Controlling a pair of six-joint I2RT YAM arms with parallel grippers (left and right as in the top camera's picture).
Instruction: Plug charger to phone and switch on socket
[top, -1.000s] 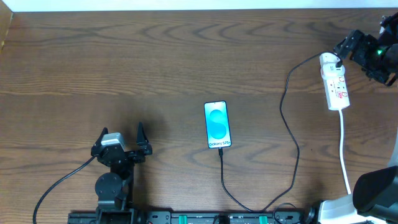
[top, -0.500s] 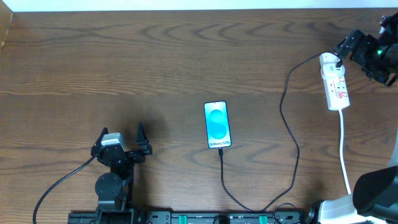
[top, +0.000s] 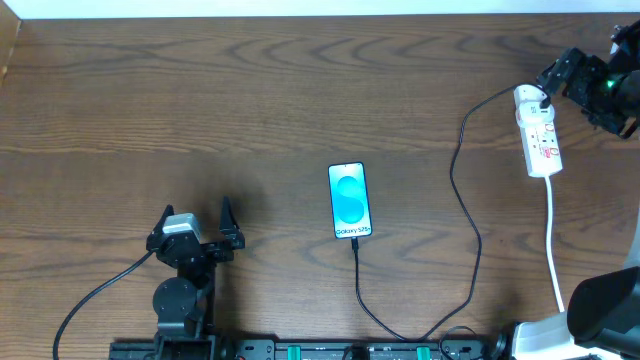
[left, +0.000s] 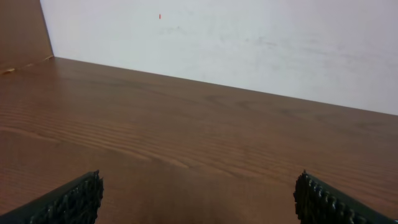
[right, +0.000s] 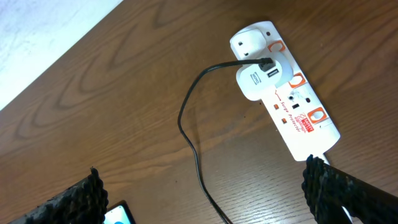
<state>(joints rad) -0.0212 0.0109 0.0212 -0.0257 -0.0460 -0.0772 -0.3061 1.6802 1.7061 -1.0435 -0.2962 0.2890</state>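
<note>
The phone (top: 348, 201) lies flat mid-table, its blue screen lit. The black charger cable (top: 466, 250) runs from the phone's near end, loops along the front edge and rises to the white socket strip (top: 540, 138) at the far right. In the right wrist view its connector sits in a white adapter (right: 256, 82) on the strip (right: 300, 118), and a phone corner (right: 119, 214) shows. My right gripper (top: 558, 76) (right: 204, 180) is open and empty, just off the strip's far end. My left gripper (top: 196, 216) (left: 198, 190) is open and empty at the front left.
The strip's thick white cord (top: 553, 240) runs toward the front right edge. A pale wall (left: 249, 43) bounds the far side of the wooden table (top: 200, 110). The right arm's base (top: 600, 310) sits at the front right corner.
</note>
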